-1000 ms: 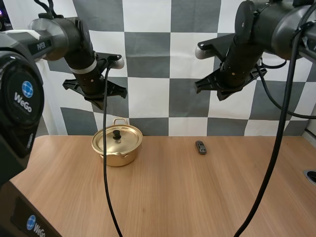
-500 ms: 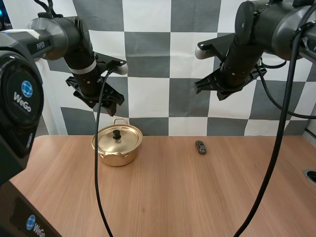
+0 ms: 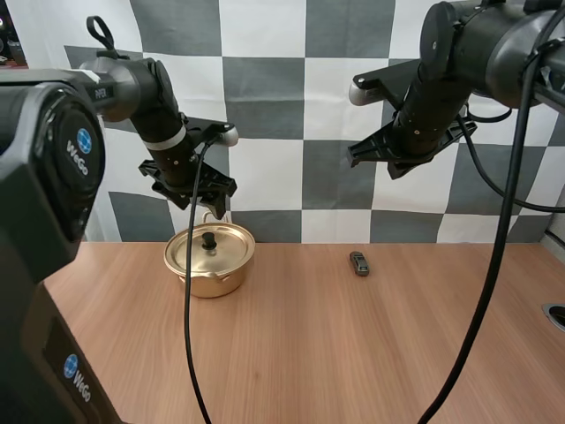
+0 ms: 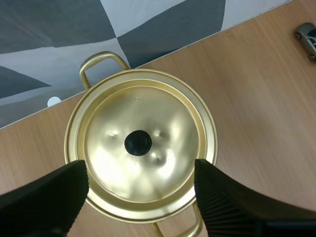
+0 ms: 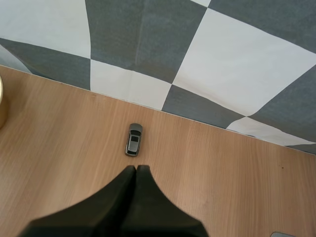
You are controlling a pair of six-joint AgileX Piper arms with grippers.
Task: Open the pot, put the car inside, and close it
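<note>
Where it hung higher, the left claw [image 4: 139,170] now nears the lid [image 4: 163,123].

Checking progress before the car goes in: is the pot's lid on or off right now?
On. The lid sits flat on the pot, black knob centred; the open left gripper hangs above it, not touching.

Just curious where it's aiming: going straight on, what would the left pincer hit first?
Probably the knob on the lid, which lies centred ahead of the open left pincer; depth is unclear.
</note>
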